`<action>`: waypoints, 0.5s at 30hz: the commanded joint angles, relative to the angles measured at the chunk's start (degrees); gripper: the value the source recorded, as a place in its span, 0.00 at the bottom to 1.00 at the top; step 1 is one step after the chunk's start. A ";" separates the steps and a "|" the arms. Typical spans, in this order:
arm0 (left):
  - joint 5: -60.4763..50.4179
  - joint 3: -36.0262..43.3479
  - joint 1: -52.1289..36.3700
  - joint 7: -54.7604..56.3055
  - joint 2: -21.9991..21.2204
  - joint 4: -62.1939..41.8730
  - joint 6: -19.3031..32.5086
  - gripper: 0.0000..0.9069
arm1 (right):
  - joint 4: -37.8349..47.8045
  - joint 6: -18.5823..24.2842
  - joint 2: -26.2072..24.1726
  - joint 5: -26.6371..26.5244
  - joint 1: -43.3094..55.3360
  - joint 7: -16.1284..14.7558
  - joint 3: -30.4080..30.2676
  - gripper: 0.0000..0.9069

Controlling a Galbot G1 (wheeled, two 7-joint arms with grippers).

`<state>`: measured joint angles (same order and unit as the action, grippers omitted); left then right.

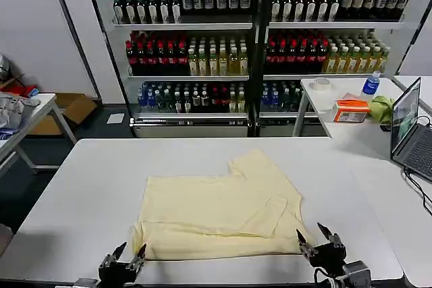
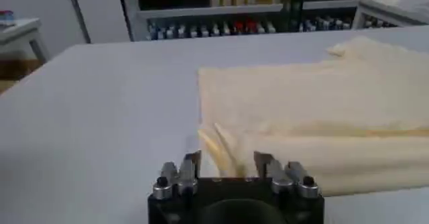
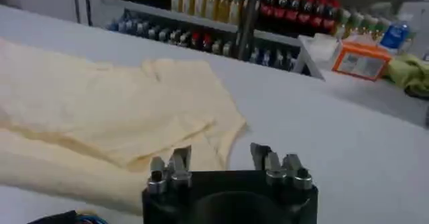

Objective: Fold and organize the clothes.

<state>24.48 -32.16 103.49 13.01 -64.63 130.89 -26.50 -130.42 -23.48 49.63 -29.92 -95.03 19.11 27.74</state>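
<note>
Centrally on the white worktop [image 1: 81, 187], lay partly folded: the pale cream-yellow T-shirt [image 1: 216, 207], near hem doubled into a long band, one sleeve angled toward the far bottle shelves [image 1: 256, 38]. Hovered at the near edge just off the shirt's near left corner, left gripper [image 1: 129, 254], released and holding nothing, fingers [image 2: 193, 163] spread apart before the folded hem. Likewise poised beside the near right corner, right gripper [image 1: 314, 239], unclenched and free of any fabric.
</note>
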 commanded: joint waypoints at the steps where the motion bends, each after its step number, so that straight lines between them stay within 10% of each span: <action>1: 6.69 -1.34 -11.76 0.35 4.03 -4.66 -0.71 1.00 | 5.53 -1.75 -0.35 -5.32 18.42 3.51 -7.66 1.00; 15: 11.73 10.60 -36.85 5.49 9.58 -20.78 -4.42 1.00 | 27.96 -7.77 6.25 -13.80 52.60 8.46 -29.27 1.00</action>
<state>32.65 -28.81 85.29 15.56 -58.58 121.47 -29.36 -114.31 -29.01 53.34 -39.23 -62.18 25.27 9.55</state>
